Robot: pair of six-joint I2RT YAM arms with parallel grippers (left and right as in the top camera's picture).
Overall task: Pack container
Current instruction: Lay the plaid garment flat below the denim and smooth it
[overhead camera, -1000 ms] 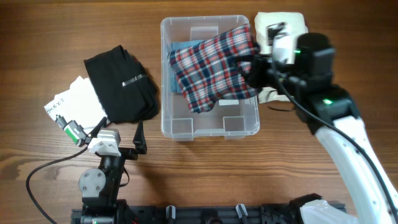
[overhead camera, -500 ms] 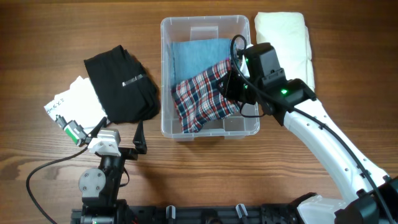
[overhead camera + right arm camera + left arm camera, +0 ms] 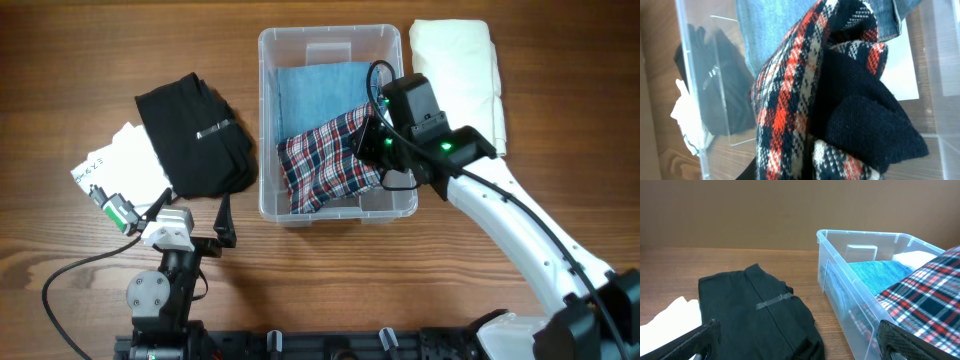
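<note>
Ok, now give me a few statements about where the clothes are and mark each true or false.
1. The plaid cloth lies in the container, partly over the blue cloth. True.
2. The black garment is in the container. False: it lies on the table, left of it.
3. The white folded cloth lies on the table right of the container. True.
4. The right gripper hangs over the white folded cloth. False: it is over the container, at the plaid cloth.
</note>
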